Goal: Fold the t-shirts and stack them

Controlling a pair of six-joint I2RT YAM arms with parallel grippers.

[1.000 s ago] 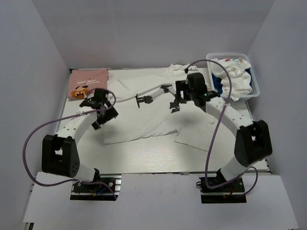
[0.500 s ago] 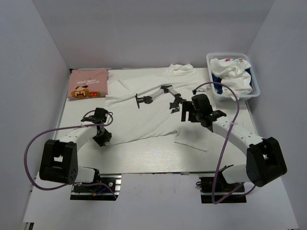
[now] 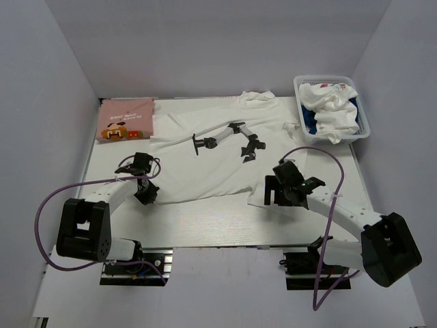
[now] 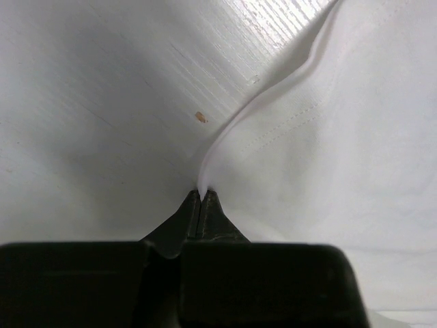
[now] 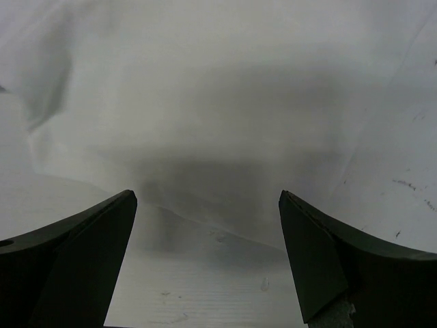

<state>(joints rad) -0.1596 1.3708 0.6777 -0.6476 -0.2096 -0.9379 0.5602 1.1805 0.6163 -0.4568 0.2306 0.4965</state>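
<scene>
T-shirt (image 3: 218, 160), large and white: spread flat across the middle of the surface (image 3: 205, 222), collar at the far side, hem toward the arms. Soft, thin and light by the look of it; no stiffness to rely on, so likely to sag, crease and trail wherever unsupported, and to slide easily over the smooth boards. Best taken at the hem corners or the shoulder seams, pinched right at the edge where the stitched border gives some body, both sides lifted together to keep the cloth taut for a clean fold.

Left gripper (image 3: 145, 193): closed on the near-left hem, a thin ridge of cloth (image 4: 328, 137) caught between the tips (image 4: 202, 198). Right gripper (image 3: 276, 193): wide open and low over the near-right hem, cloth (image 5: 205, 102) below and between the fingers (image 5: 205, 198), nothing held.

Pink t-shirt (image 3: 125, 116): folded at the far-left corner, well apart. Basket (image 3: 362, 116) at the far right: holds a bundled white t-shirt with coloured marks (image 3: 329, 96) and a navy t-shirt (image 3: 308, 121) beneath, not yet folded.

Writing: brown print with a line of lettering on the pink one, too small to read. Dark marks on the chest of the large white one, not legible as words. No brand or label readable anywhere.
</scene>
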